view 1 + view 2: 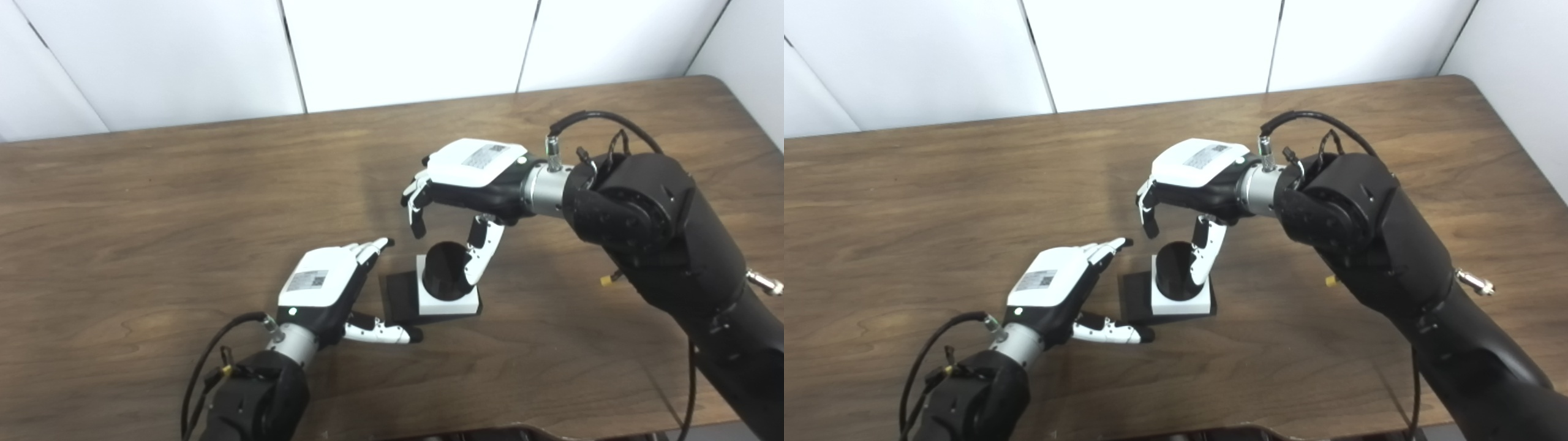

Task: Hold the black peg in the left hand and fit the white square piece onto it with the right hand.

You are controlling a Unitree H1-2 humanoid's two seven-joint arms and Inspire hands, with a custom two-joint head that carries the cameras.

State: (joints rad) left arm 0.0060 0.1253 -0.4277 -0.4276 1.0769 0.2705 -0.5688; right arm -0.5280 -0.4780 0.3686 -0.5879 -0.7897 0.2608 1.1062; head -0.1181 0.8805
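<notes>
Both empty with fingers spread: left hand (324, 285) beside black peg (446, 269), right hand (471, 174) above white square piece (450, 301), mid-table (153, 214), seemingly fitted.

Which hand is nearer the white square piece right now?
Right. The right hand arches directly above the white square piece; the left hand sits open beside it.

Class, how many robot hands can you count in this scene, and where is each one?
2. The left robot hand lies low over the table, just left of the black peg. The right robot hand hovers above the peg.
</notes>
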